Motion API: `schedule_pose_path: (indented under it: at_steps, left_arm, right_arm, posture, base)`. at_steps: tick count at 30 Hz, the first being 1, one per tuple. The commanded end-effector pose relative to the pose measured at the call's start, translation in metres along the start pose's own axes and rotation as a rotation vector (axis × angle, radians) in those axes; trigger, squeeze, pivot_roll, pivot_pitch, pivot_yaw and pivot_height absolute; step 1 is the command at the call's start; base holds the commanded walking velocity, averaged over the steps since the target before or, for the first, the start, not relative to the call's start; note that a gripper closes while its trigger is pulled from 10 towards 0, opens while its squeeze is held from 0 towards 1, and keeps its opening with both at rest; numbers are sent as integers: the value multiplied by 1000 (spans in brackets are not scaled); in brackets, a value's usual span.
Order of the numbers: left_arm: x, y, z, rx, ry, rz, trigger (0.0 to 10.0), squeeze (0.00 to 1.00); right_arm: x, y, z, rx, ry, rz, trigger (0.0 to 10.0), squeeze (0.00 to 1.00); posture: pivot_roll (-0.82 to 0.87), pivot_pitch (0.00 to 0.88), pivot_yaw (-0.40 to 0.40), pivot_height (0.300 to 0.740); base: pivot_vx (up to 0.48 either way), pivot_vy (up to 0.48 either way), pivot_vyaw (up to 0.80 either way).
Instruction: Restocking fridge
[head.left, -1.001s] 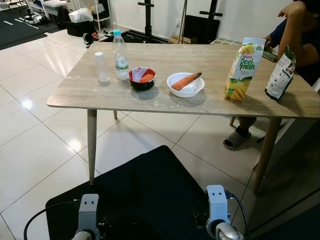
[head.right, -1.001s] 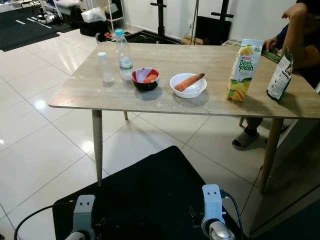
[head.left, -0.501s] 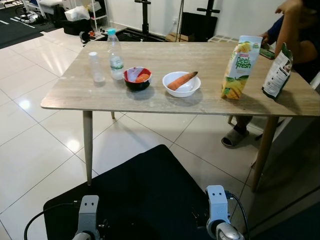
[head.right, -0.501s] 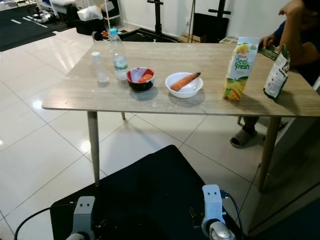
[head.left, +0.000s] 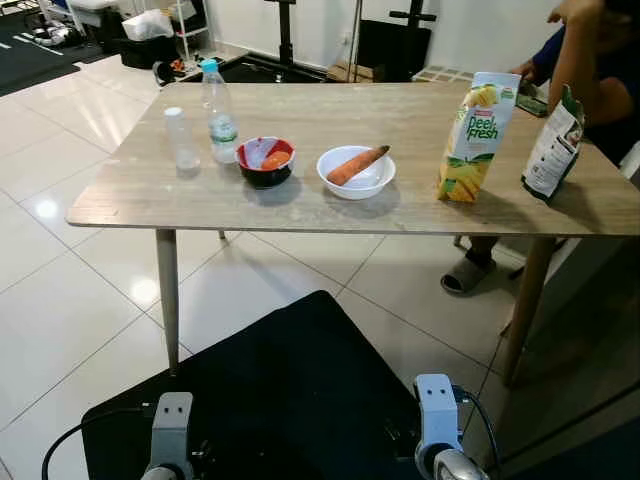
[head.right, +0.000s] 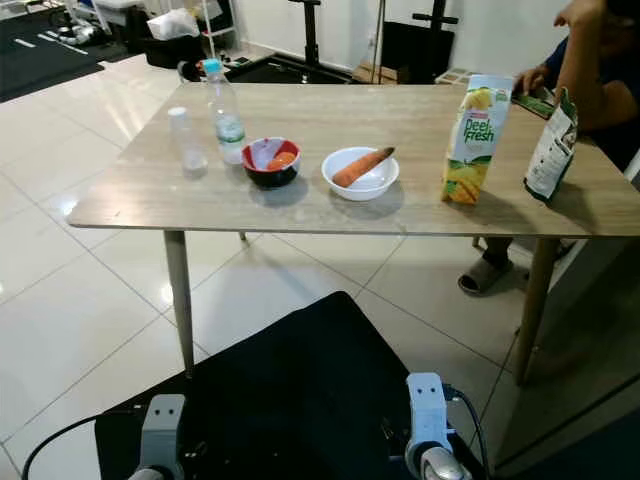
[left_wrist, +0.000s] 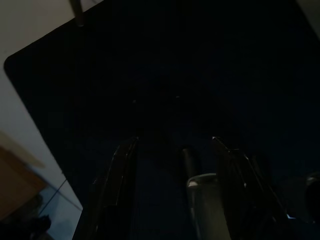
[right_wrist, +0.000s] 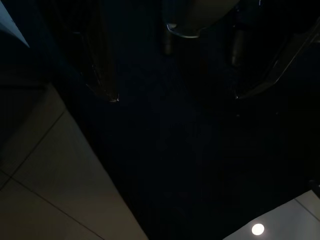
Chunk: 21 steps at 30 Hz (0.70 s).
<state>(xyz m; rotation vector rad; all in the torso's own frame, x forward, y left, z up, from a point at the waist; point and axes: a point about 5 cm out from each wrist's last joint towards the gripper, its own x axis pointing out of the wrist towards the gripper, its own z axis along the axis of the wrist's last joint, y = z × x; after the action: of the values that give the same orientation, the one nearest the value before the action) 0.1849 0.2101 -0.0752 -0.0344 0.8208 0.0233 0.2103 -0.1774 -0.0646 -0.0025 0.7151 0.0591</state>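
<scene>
A table (head.left: 300, 205) fills the upper frame, with a bottle (head.left: 218, 120), two bowls, a carrot (head.left: 358, 165) and a juice box (head.left: 468, 135). Both grippers hang low, fingers apart: left gripper (left_wrist: 172, 145), right gripper (right_wrist: 175, 97).

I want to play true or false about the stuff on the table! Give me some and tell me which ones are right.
1. A carrot lies in the white bowl. True.
2. The juice carton has tipped over. False: it stands upright on the table.
3. The water bottle stands beside the red bowl. True.
4. The left gripper holds the carrot. False: it hangs open over the dark mat.
</scene>
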Motion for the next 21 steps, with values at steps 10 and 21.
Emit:
schedule_pose_path:
  at_steps: [10,21]
  left_arm:
    - [0,-2,-5,-3,32,4,10000,0]
    - [-4,5,-13,-5,45,10,10000,0]
  right_arm:
    - [0,4,-3,4,9,9,10000,0]
    - [1,2,3,3,-8,10,10000,0]
  posture:
    - [-120,61,33,740]
    - [-120,59,36,740]
  base:
    - [293,0,0]
    - [292,0,0]
